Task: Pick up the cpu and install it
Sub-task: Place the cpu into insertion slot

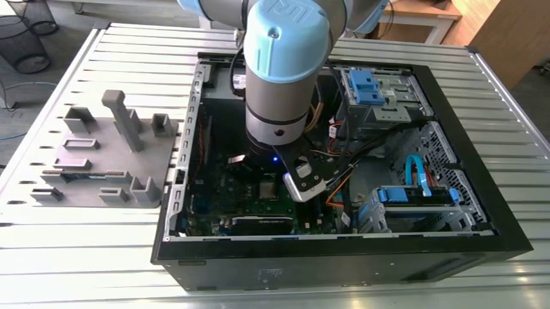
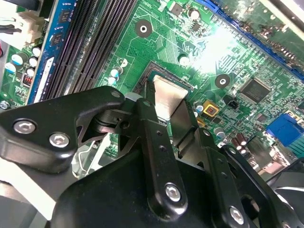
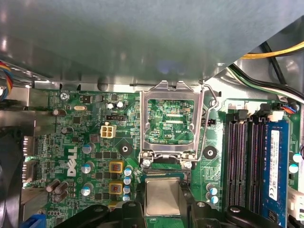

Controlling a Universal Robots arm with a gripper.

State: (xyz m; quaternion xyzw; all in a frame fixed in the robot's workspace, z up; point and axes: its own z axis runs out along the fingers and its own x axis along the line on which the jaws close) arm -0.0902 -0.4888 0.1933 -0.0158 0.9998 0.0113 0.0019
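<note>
The cpu [image 3: 162, 195] [image 2: 167, 95], a small square chip with a dull silver top, sits between my gripper's [image 3: 162, 205] [image 2: 166, 105] two black fingers [image 2: 148, 118], which are shut on its sides. It is low over the socket opening on the green motherboard [image 3: 80, 137], and I cannot tell whether it rests in it. Just beyond the chip, the silver hinged socket frame [image 3: 171, 88] lies flipped open with its wire lever [image 3: 209, 102] swung aside. In the exterior view the arm's wrist [image 1: 277, 122] reaches down into the open computer case [image 1: 344, 254].
Black memory slots [image 3: 242, 161] and a blue memory stick [image 3: 275, 159] run beside the socket. Cables [image 1: 344, 170] and blue drive cages [image 1: 369, 87] fill the case on the exterior view's right. A grey fixture block [image 1: 103, 161] stands on the slatted table at the left.
</note>
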